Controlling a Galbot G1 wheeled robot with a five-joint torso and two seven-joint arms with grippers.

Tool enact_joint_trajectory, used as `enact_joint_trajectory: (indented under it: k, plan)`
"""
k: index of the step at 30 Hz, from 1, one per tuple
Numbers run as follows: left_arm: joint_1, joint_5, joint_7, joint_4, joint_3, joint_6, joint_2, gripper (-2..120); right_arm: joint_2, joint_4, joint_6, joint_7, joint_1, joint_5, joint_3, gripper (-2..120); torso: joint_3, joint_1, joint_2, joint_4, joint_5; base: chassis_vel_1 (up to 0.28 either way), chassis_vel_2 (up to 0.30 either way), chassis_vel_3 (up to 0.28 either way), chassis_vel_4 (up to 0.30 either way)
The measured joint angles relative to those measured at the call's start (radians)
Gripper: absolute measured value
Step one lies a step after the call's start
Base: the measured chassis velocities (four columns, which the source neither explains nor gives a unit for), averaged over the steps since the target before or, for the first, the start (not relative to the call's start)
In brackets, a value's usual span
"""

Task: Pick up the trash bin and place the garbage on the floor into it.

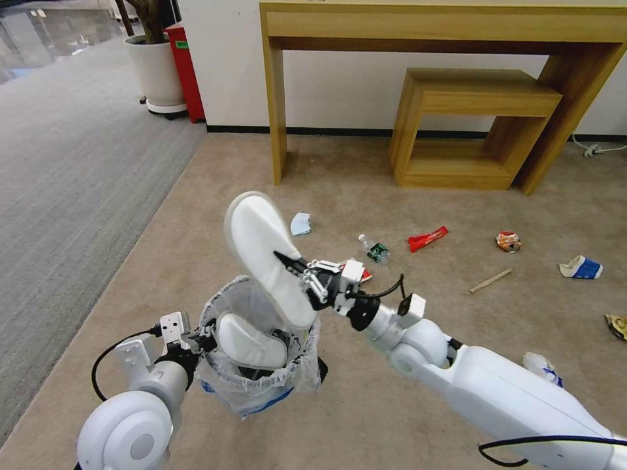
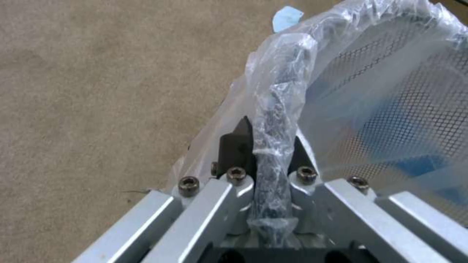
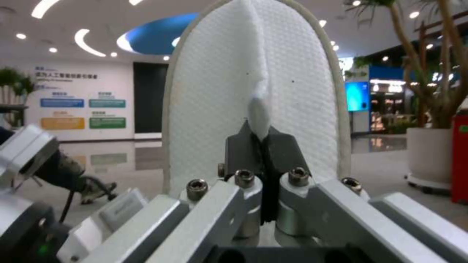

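Observation:
My left gripper (image 1: 198, 339) (image 2: 270, 136) is shut on the rim of the trash bin (image 1: 261, 390) (image 2: 280, 87) and holds it above the beige floor (image 1: 405, 209). One white slipper (image 1: 251, 341) lies inside the bag. My right gripper (image 1: 292, 261) (image 3: 261, 138) is shut on a fold of the second white slipper (image 1: 264, 254) (image 3: 214, 91), which hangs tilted over the bin's mouth. On the floor lie a pale blue mask (image 1: 300, 223) (image 2: 287, 17), a mini bottle (image 1: 375, 249), a red wrapper (image 1: 428, 238), an orange packet (image 1: 509, 241), a wooden stick (image 1: 490, 281), a paper cup (image 1: 580, 267), a yellow packet (image 1: 617, 325) and a tissue (image 1: 542, 367).
A wooden desk (image 1: 444, 26) and a low wooden shelf (image 1: 470, 124) stand against the far wall. A white plant pot (image 1: 155, 72) and a red box (image 1: 185, 72) are at the back left. Grey ribbed carpet (image 1: 65, 183) runs along the left.

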Motion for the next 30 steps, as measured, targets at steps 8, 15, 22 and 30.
enact_joint_trajectory:
  k: [8, 15, 22, 30]
  plan:
    - [0.005, -0.003, 0.000, -0.015, 0.000, 0.001, -0.001, 2, 0.053, -0.048, 0.007, 0.003, 0.031, -0.008, -0.082, 0, 0.000, 0.000, 0.000, 0.0000, 0.0000, 0.000, 0.000, 0.000, 0.000]
    - [0.016, -0.004, 0.000, -0.030, -0.004, 0.001, -0.001, 2, 0.079, -0.096, 0.022, 0.003, 0.030, -0.029, -0.106, 0, 0.000, 0.000, 0.000, 0.0000, 0.0001, 0.000, 0.000, 0.000, 0.000]
    - [0.023, -0.005, 0.002, -0.041, -0.005, 0.002, -0.003, 2, 0.102, -0.143, 0.031, 0.003, 0.026, -0.061, -0.119, 0, 0.000, 0.000, 0.000, 0.0000, 0.0001, 0.000, 0.000, 0.000, 0.000]
    - [0.024, -0.007, 0.004, -0.043, -0.015, 0.002, -0.001, 2, 0.100, -0.136, 0.019, 0.024, 0.017, -0.089, -0.116, 1, 0.000, 0.000, 0.000, 0.0000, 0.0001, 0.000, 0.000, 0.000, 0.000]
